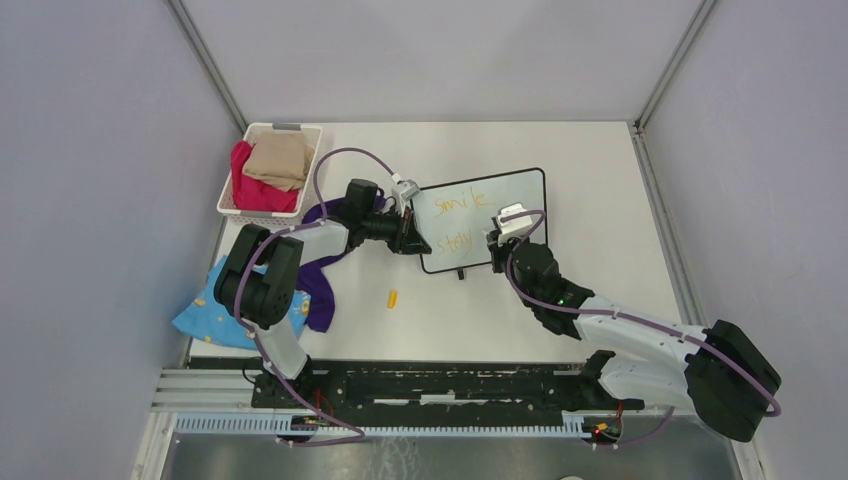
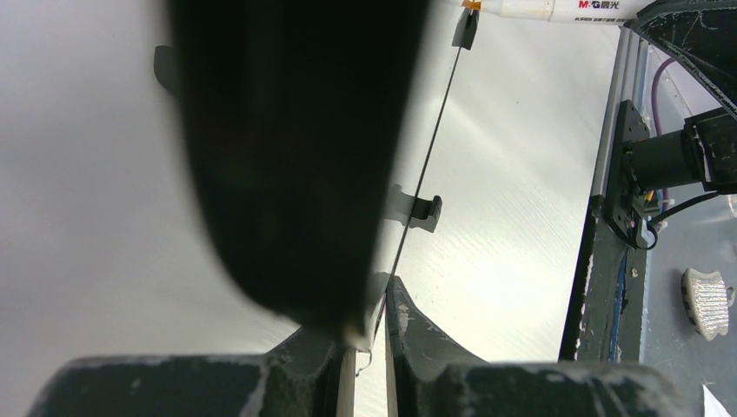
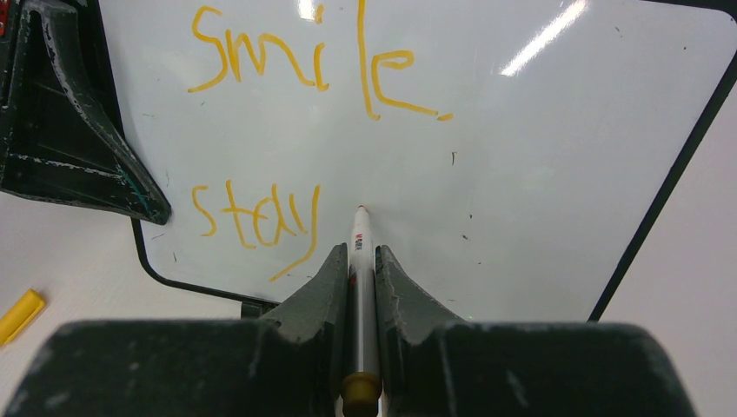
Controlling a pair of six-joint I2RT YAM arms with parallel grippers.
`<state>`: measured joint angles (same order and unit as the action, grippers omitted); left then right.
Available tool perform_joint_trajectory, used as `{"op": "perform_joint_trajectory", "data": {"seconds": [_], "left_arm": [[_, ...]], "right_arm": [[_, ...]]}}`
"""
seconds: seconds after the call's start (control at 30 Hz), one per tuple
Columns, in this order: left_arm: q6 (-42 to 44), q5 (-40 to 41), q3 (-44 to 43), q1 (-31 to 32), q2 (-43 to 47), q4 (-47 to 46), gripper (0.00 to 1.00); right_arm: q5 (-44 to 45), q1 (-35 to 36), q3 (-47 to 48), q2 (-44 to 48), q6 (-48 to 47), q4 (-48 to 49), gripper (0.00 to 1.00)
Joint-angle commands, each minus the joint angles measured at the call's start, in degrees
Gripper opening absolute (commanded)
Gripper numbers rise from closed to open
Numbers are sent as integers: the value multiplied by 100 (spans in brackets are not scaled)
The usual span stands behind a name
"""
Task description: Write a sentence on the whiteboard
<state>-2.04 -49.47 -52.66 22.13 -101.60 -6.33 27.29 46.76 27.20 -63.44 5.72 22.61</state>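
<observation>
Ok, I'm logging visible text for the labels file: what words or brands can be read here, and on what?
"smile": orange handwriting, upper line on the whiteboard.
"stay": same handwriting, lower line.
"M&G" plus unreadable characters: marker barrel, left wrist view.
Red print on the barrel, right wrist view: too small to read.

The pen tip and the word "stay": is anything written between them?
Nothing: in the right wrist view a bare strip of whiteboard separates "stay" from the marker in the right gripper.
</observation>
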Motion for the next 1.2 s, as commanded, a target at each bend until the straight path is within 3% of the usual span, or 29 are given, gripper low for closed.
{"op": "perform_joint_trajectory", "data": {"seconds": [0.0,0.63,1.17], "left_arm": [[521,777,134,224,-324,775,2],[525,785,122,230,-360,795,2],[530,791,114,242,-368,817,2]], "right_arm": [[119,2,-50,119,14,191,0],[-156,-6,-725,409,352,70,0],[175,-16,-43,590,151,72,0]]}}
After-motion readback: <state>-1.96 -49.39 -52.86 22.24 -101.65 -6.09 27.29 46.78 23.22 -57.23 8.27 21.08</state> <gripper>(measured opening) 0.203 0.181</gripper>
